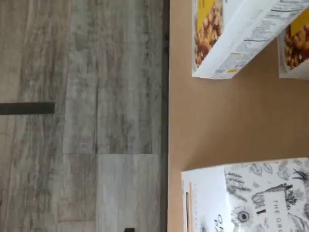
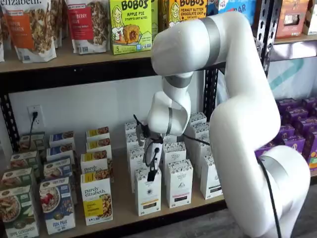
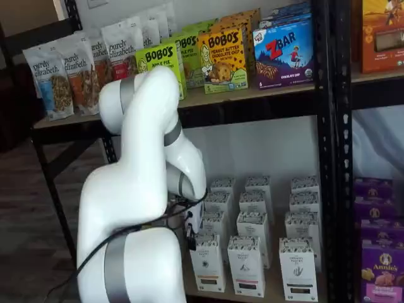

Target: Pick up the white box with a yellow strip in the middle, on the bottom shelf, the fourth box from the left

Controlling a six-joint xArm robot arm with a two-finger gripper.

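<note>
Grey wood floor fills half the wrist view, and next to it is the tan bottom shelf. Only a dark gripper tip shows at the bottom edge of this view. A white box with a black leaf-drawing top lies at the shelf's front edge, w/ a thin orange-gold line down its side. Two white-and-yellow boxes sit further along the board.

In a shelf view, the gripper hangs right over the white box, almost touching its top. Only a dark tip shows, side-on, so the pics can't say much, but I judge the fingers are spread wide and hold nothing. A sister box stands just beside it.

In a shelf view, the gripper's dark finger shows beside the arm, and the white box stands just below its wrist.

Box stands upright, long axis up-down, front facing out of the shelf.

To do it well: go straight down, one finger on each side, don't bump the neighbor, then squeeze.
</note>
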